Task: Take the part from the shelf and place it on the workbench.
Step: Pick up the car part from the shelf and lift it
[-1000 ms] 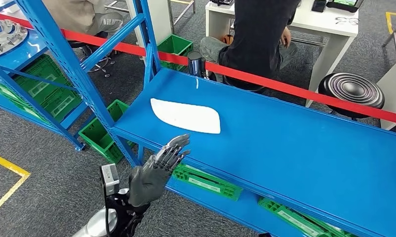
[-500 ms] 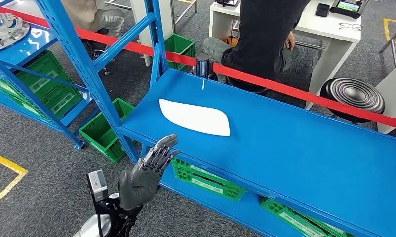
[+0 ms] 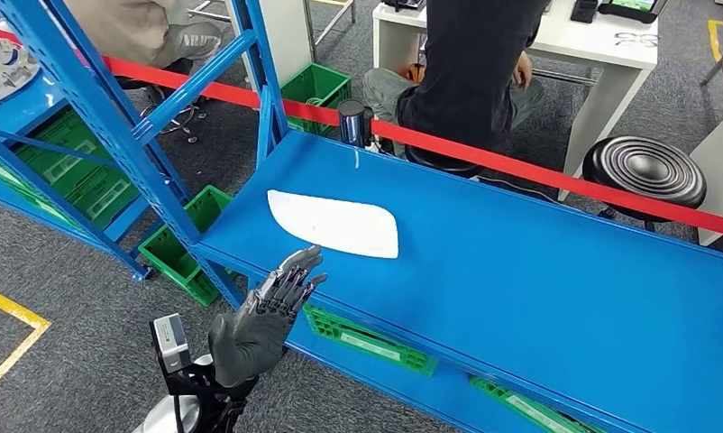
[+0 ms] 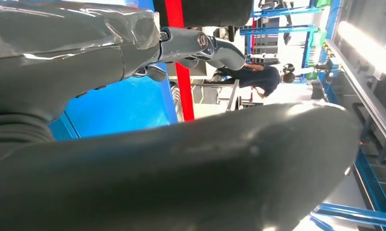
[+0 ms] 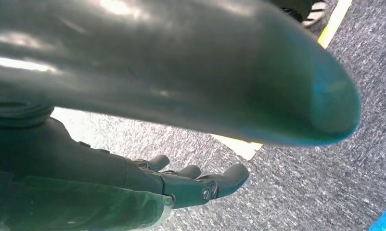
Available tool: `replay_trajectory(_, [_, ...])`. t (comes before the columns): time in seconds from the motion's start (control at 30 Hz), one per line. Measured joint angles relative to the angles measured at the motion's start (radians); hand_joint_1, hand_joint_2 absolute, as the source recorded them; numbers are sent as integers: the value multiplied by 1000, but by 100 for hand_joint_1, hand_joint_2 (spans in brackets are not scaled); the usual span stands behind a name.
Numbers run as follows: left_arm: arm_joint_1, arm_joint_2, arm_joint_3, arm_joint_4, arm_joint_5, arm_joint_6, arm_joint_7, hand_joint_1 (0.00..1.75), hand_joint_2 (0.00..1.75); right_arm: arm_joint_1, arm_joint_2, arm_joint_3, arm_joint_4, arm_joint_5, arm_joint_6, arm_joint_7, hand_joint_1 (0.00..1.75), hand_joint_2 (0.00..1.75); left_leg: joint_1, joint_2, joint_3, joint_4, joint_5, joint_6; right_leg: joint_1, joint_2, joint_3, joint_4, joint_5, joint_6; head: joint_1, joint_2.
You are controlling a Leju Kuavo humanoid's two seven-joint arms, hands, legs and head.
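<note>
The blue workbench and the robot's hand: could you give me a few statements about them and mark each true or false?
1. A white part lies flat on the blue workbench. True.
2. The left hand holds the white part. False: it holds nothing, fingers spread, short of the bench edge.
3. A red tape runs behind the bench. True.
4. A black stool stands on the bench. False: it stands on the floor beyond the tape.

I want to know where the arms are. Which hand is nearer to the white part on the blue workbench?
Left. The left hand hovers open at the front edge of the workbench, just short of the white part. The right hand hangs over the grey carpet, away from it.
</note>
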Motion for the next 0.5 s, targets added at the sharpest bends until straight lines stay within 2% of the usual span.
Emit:
replay_trajectory(0.03, [2, 0, 0, -1, 0, 0, 0, 0, 0, 0, 0, 0, 0, 0, 0, 0, 0, 0, -1, 0, 3, -34, 37, 7, 3, 3, 7, 0, -5, 0, 0, 0])
replay_trajectory(0.1, [2, 1, 1, -4, 0, 0, 0, 0, 0, 0, 3, 0, 0, 0, 0, 0, 0, 0, -10, -3, 52, -173, 126, 34, 5, 8, 20, -2, -15, 0, 0, 0])
replay_trajectory(0.13, [2, 2, 2, -6, -1, 0, 0, 0, 0, -1, 6, 0, 0, 0, 0, 0, 0, 0, -15, -5, 77, -231, 154, 49, 8, 10, 25, -3, -20, 2, 1, 0])
replay_trajectory(0.17, [2, 2, 4, -8, -2, 0, -1, 0, 0, -2, 8, 0, -1, 0, 0, 0, 0, 0, -21, -6, 93, -267, 166, 60, 8, 11, 26, -4, -23, 4, 1, 0])
replay_trajectory(0.23, [3, 3, 7, -13, -4, -2, -1, 0, 0, -3, 9, 0, -1, 0, 1, 0, 0, 0, -28, -6, 103, -288, 157, 71, 7, 12, 28, -12, -28, 14, 0, 0])
replay_trajectory(0.3, [6, 3, 12, -22, -7, -8, -3, 0, 0, -3, 8, 1, -1, -1, 1, 0, 0, 0, -24, -6, 129, -326, 156, 76, 8, 8, 33, -15, -35, 23, 1, 0])
replay_trajectory(0.33, [7, 2, 14, -26, -8, -12, -5, 0, 0, -4, 7, 2, -1, -1, 1, 0, 0, 0, -22, -5, 148, -346, 159, 80, 9, 6, 26, 8, -46, 23, 1, 0])
replay_trajectory(0.37, [8, 1, 16, -29, -8, -15, -6, 0, 0, -5, 6, 3, -1, -3, 0, 0, 0, 0, -18, -3, 166, -361, 163, 81, 9, 4, 5, 54, -62, 21, 3, 0])
replay_trajectory(0.43, [10, -1, 17, -30, -11, -21, -5, 0, 0, -6, 2, 6, -1, -8, -1, 0, 0, 0, -20, 0, 182, -366, 163, 81, 6, 3, -75, 186, -104, 18, 5, 0])
replay_trajectory(0.47, [12, -1, 17, -30, -13, -23, -4, 0, 0, -6, 0, 7, -1, -11, -2, 0, 0, 0, -20, -2, 185, -365, 159, 79, 4, 3, -113, 235, -113, 22, 6, 0])
replay_trajectory(0.5, [15, -1, 17, -30, -16, -25, -3, 0, 0, -4, -2, 8, -1, -14, -3, 0, 0, 0, -20, -4, 187, -364, 154, 76, 1, 2, -137, 250, -106, 30, 6, 0])
